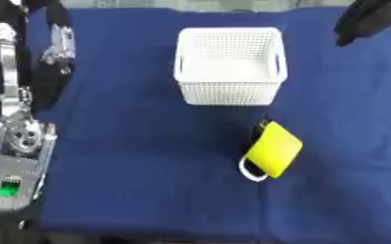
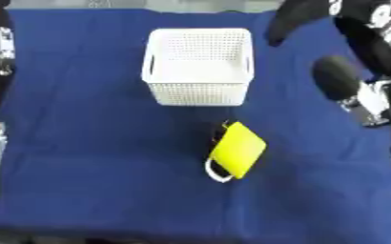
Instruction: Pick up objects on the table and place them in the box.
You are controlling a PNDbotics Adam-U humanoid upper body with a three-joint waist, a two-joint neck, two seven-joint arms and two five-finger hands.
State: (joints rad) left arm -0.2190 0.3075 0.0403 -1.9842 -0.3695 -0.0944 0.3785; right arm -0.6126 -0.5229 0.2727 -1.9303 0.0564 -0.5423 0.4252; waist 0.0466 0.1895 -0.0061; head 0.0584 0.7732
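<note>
A white mesh box (image 1: pixel 230 91) stands at the far middle of the blue table (image 1: pixel 132 152), and I see nothing inside it. In front of it, slightly right, lies a flat yellow object (image 1: pixel 275 149) with a white loop (image 1: pixel 251 172) at its near end and a dark part at its far end. My left hand (image 1: pixel 58 46) is raised at the far left, well away from both. My right hand (image 2: pixel 292 20) hovers as a dark shape past the box's far right corner. Neither hand holds anything that I can see.
My left forearm (image 1: pixel 17 147), silver with a green light, runs up the left edge of the left eye view. My right arm (image 2: pixel 370 71) fills the right edge of the right eye view. Blue cloth lies bare around the box and the yellow object.
</note>
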